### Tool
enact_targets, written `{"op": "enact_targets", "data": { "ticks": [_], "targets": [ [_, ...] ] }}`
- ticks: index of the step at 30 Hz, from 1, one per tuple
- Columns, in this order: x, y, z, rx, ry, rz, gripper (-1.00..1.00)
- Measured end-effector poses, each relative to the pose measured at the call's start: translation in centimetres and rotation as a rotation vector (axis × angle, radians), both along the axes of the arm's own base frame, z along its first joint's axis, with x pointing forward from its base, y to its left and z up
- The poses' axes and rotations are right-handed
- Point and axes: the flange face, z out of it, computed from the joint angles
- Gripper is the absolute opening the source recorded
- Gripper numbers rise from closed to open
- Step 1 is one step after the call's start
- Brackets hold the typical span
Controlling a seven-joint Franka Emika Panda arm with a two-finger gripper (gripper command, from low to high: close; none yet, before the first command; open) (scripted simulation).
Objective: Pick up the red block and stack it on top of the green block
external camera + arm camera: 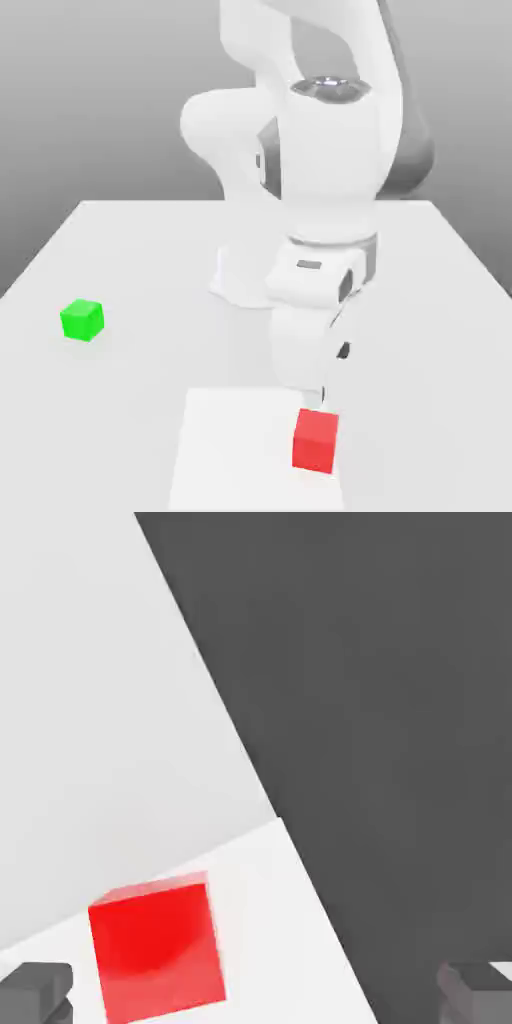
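We held the claw (255, 992) wide above the red block (315, 440), which sat on the bench (130, 260) well apart from the green block (82, 320); centring it first seemed wise, since the block lay near one finger.

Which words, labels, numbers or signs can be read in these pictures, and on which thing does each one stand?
None: no readable text appears in either view.
The red block has plain faces, with no letter or number.
The green block is also plain.
The white robot arm shows no brand name or label; some small dark marks on its lower part are not readable as text.
The white table has no marking.
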Motion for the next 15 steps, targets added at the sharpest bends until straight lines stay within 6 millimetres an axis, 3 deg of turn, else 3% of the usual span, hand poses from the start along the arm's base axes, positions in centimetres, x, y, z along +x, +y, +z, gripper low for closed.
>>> {"op": "enact_targets", "data": {
  "ticks": [6,7,13,15],
  "targets": [
    [-0.6,-0.1,-7.3,-0.014,0.028,0.05,0.0],
    [-0.7,-0.1,-8.1,-0.014,0.028,0.05,-1.0],
    [-0.8,-0.1,-8.5,-0.014,0.031,0.05,-1.0],
    [-0.7,-0.1,-7.3,-0.014,0.031,0.05,-1.0]
  ]
}}
